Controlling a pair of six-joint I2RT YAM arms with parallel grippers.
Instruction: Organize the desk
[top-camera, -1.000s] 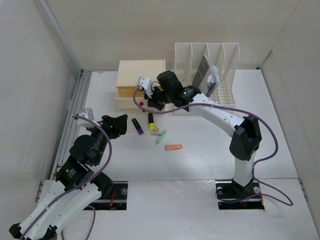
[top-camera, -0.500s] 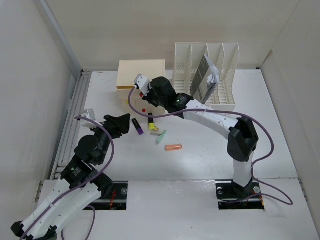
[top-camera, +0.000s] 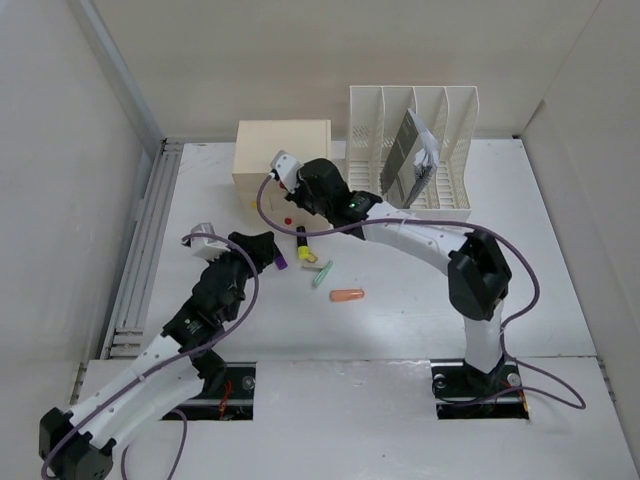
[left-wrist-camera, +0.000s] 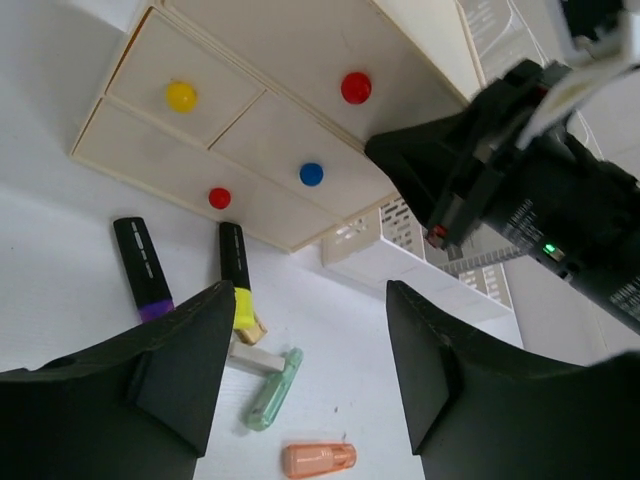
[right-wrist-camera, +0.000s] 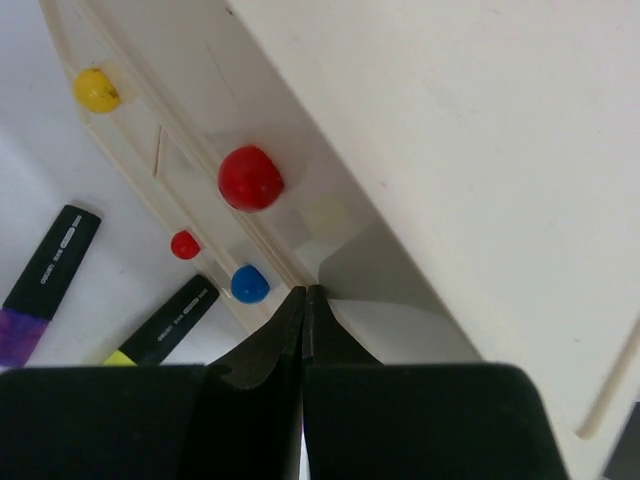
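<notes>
The desk (top-camera: 560, 250) carries a cream drawer box (top-camera: 283, 150) with coloured knobs, all its drawers closed. My right gripper (top-camera: 303, 203) is shut and empty, its tips (right-wrist-camera: 305, 292) pressed to the box front beside the blue knob (right-wrist-camera: 248, 284). In front of the box lie a purple marker (top-camera: 278, 255), a yellow highlighter (top-camera: 302, 243), a green tube (top-camera: 322, 273) and an orange cap (top-camera: 347, 296). My left gripper (top-camera: 265, 250) hovers open over them with nothing between its fingers (left-wrist-camera: 180, 350). The green tube (left-wrist-camera: 272, 390) and orange cap (left-wrist-camera: 318, 459) show in the gap.
A white slotted file rack (top-camera: 415, 150) holding papers stands right of the drawer box. A small white and tan piece (left-wrist-camera: 255, 357) lies by the highlighter's tip. The right arm (left-wrist-camera: 540, 200) stretches across above the rack's front. A metal rail (top-camera: 150, 240) edges the desk's left side.
The drawer that stood pulled out a second ago is now pushed in by the right gripper. The left arm has swung right toward the markers, its jaws slightly narrower.
</notes>
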